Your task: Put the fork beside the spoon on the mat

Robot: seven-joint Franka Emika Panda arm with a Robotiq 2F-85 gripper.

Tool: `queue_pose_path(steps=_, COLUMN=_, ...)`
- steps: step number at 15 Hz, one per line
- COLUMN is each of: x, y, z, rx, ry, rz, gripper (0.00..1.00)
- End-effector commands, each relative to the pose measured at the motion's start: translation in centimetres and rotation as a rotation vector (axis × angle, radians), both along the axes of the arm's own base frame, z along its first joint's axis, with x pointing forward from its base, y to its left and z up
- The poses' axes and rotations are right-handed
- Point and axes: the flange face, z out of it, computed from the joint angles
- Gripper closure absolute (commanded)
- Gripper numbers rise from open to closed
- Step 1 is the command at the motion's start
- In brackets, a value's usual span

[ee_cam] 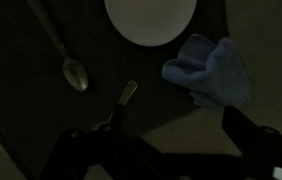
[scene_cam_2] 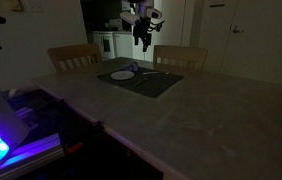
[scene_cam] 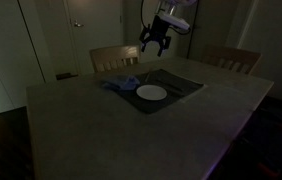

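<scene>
Fork [ee_cam: 125, 98] lies on the dark mat [ee_cam: 21, 110] below the white plate [ee_cam: 151, 20], spoon [ee_cam: 74, 72] to its left. A blue cloth [ee_cam: 211, 72] sits lower-right of the plate. The gripper [ee_cam: 166, 150] hangs above, jaws spread, empty.

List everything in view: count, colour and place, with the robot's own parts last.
Pale rectangular table: one, greyish, fills the foreground.
Wooden chairs: two, light brown, at the table's far side.
Dark rectangular place mat: one, near-black, on the table near the chairs.
Round white plate: one, white, on the mat.
Crumpled blue cloth: one, blue, at the mat's edge beside the plate.
Metal spoon: one, silver, on the mat.
Metal fork: one, silver, near the spoon, tines hidden.
Pincer: one, black, apparently open, above the mat.
</scene>
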Motion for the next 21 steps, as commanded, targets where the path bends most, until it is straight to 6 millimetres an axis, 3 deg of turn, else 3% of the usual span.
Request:
queue_pose_path(steps=1, x=0.3, y=0.0, z=0.0, rx=0.004, ry=0.001, rz=0.005, gripper=0.00)
queue_pose_path(steps=4, x=0.3, y=0.3, z=0.0, rx=-0.048, ry=-0.014, rz=-0.042, gripper=0.00)
queue_pose_path(steps=7, x=2.2, y=0.2, z=-1.2, rx=-0.131, ry=-0.005, rz=-0.157, gripper=0.00)
queue_pose_path(steps=11, x=5.6, y=-0.4, z=-4.5, rx=-0.190, ry=0.031, rz=-0.318, gripper=0.00)
queue_pose_path(steps=16, x=10.0, y=-2.2, z=-8.5, rx=-0.131, ry=0.069, rz=-0.420, gripper=0.00)
queue_pose_path(steps=21, x=11.9, y=-4.0, z=-10.9, rx=-0.155, ry=0.145, rz=-0.512, gripper=0.00)
